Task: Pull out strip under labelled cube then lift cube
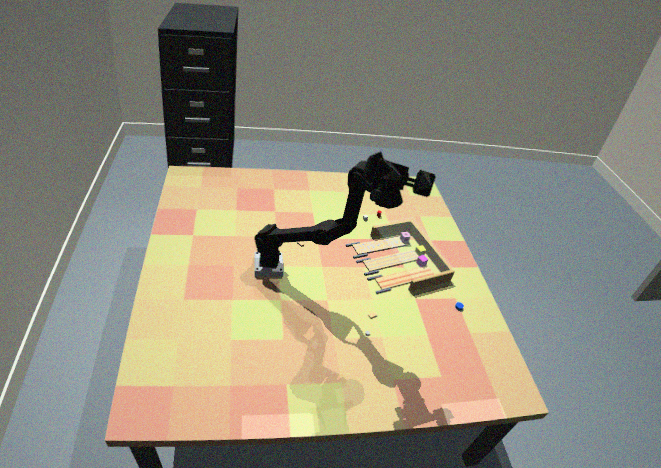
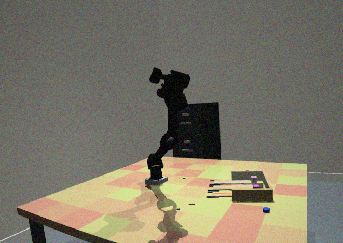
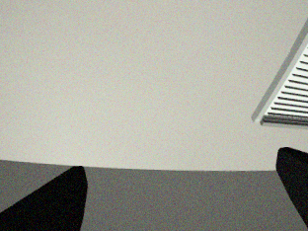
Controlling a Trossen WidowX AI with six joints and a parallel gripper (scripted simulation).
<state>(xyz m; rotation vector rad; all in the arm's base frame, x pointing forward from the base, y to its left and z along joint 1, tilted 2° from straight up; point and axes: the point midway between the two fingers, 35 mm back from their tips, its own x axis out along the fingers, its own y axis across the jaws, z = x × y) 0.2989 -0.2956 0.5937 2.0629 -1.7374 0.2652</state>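
Black against the grey wall, our gripper (image 1: 423,182) hangs high with jaws spread and holding nothing, facing the wall rather than the work. Below and nearer lies the open tray (image 1: 443,266), where three strips (image 1: 394,259) run side by side, long axes left to right, handles toward the arm's base. Small cubes (image 1: 422,258) sit at their right ends; we cannot tell which is labelled. Underneath is a table (image 1: 204,353) of red and yellow checks, with a dark filing cabinet (image 1: 197,88) beyond.
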